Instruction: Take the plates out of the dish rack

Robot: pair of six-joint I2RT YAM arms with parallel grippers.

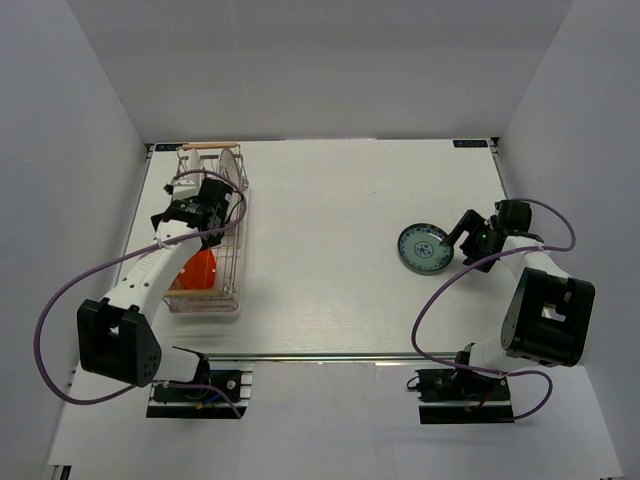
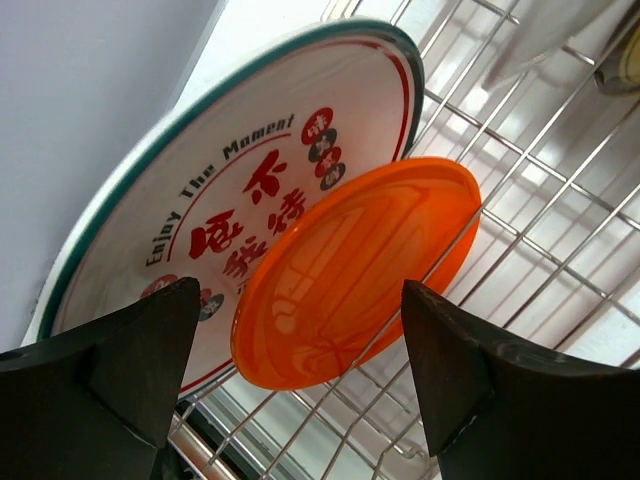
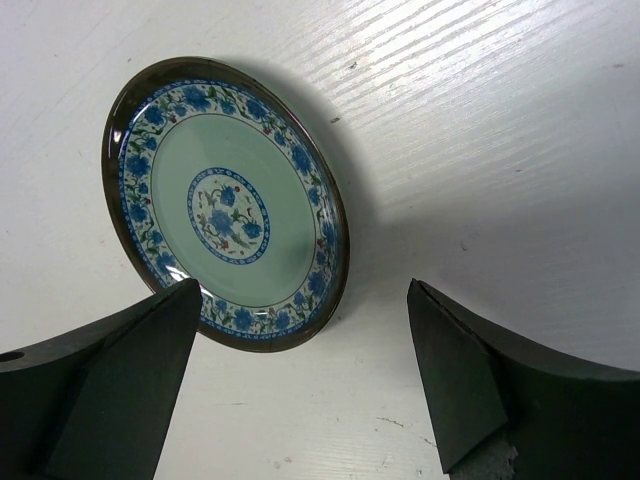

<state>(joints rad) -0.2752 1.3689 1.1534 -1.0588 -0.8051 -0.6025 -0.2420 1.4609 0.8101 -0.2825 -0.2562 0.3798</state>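
Note:
The dish rack [image 1: 238, 262] stands at the table's left side, a silver wire basket with a wooden handle at its far end. An orange-red plate [image 2: 355, 270] leans on edge in it against a larger white plate [image 2: 230, 190] with a teal rim and red lettering. My left gripper [image 2: 300, 290] hovers in the rack with its jaws open, one to each side of the orange plate [image 1: 200, 270] and clear of it. A small blue patterned plate [image 3: 225, 215] lies flat on the table [image 1: 330, 210]. My right gripper [image 3: 305, 290] stands open just beside that plate [image 1: 423, 248], holding nothing.
Another white plate [image 1: 228, 165] stands on edge at the rack's far end. The rack's wire grid [image 2: 540, 230] runs under and beside the left fingers. White walls enclose the table on the left, back and right.

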